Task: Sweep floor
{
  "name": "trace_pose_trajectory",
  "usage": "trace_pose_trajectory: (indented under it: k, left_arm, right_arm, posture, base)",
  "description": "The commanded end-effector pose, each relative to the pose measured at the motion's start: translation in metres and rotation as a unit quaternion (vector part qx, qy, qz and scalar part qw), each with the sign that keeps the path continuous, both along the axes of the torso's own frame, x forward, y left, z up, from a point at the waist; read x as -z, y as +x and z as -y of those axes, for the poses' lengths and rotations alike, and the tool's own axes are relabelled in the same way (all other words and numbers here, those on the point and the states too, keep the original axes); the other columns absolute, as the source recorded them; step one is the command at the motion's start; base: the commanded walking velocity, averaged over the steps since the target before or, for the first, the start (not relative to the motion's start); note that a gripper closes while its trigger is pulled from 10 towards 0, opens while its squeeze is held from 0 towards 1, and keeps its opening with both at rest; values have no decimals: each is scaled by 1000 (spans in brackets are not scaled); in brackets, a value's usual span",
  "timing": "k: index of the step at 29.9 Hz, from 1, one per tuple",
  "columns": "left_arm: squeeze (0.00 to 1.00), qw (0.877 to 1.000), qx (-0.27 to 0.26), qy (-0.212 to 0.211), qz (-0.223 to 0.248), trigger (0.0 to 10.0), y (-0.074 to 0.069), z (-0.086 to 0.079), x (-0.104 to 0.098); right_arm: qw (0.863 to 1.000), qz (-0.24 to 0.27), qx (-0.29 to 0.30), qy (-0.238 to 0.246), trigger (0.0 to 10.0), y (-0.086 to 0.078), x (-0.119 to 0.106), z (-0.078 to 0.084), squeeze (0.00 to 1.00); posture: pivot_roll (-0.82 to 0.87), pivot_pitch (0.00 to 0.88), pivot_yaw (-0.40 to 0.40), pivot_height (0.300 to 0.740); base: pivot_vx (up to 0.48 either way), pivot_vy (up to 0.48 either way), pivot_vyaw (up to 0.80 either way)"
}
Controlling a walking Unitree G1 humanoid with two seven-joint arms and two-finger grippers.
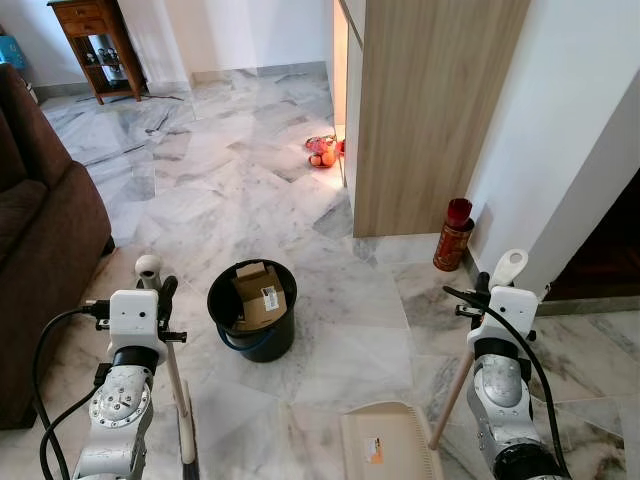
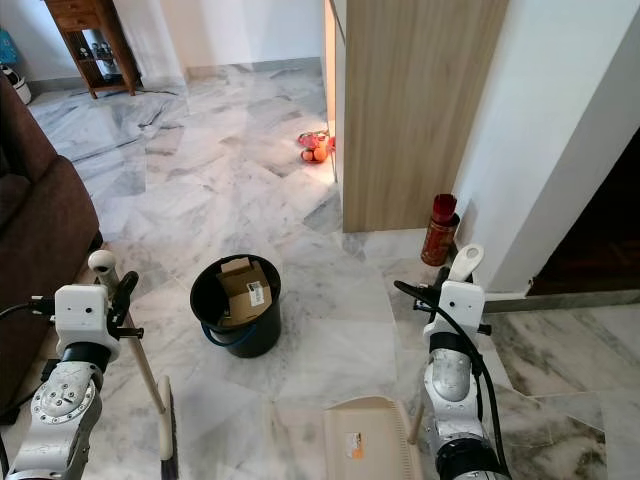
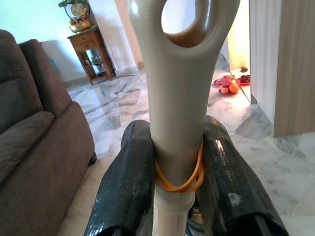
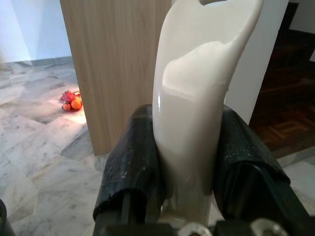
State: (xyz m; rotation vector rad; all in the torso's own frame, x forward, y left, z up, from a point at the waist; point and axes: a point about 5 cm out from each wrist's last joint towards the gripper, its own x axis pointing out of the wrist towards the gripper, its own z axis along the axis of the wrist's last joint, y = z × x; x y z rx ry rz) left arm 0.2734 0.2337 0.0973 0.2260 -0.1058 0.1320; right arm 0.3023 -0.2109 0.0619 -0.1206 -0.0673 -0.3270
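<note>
Left gripper [image 3: 177, 172] is clamped on the broom handle [image 1: 172, 370] at seven o'clock; right gripper [image 4: 189, 162] grips the dustpan handle [image 1: 455, 385] at five, dustpan [image 1: 388, 445] at six, below the black bucket [image 1: 252, 310].

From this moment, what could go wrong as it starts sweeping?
1. The bin stands just ahead of the broom in the left gripper; a forward stroke could tip it.
2. The dustpan, held by the right gripper, could swing into the red bottle by the wall.

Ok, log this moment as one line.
left gripper shut on broom handle | right gripper shut on dustpan handle | black bucket ahead, cardboard inside
</note>
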Motion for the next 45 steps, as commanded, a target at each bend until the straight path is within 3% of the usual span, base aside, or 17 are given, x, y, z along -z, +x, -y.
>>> trace_pose_trajectory:
  k: [1,16,24,33,45]
  left_arm:
    - [0,1000,0,21,19,10000,0,-6,-10]
    - [0,1000,1,10,16,10000,1,4,-4]
    - [0,1000,-1,7,19,10000,3,5,-4]
    - [0,1000,2,-3,25,10000,7,12,-3]
    - [0,1000,3,-7,29,10000,8,14,-2]
  right_arm:
    - [1000,17,-5,1,10000,4,-6,-4,0]
    - [1000,20,-7,-12,10000,2,-7,6,0]
    - [999,19,-25,-16,10000,6,-9,0,0]
    - [999,25,-26,-11,10000,8,-14,6,0]
    - [999,24,-39,-9,10000,11,-15,2,0]
  posture:
    - [168,0,100,740]
    - [146,0,78,740]
    - [138,0,66,740]
    - [128,0,58,740]
    - [120,0,53,740]
  base:
    - [0,0,-800]
    - [0,-38,-773]
    - [0,-68,0]
    - [0,-278,0]
    - [0,-274,-422]
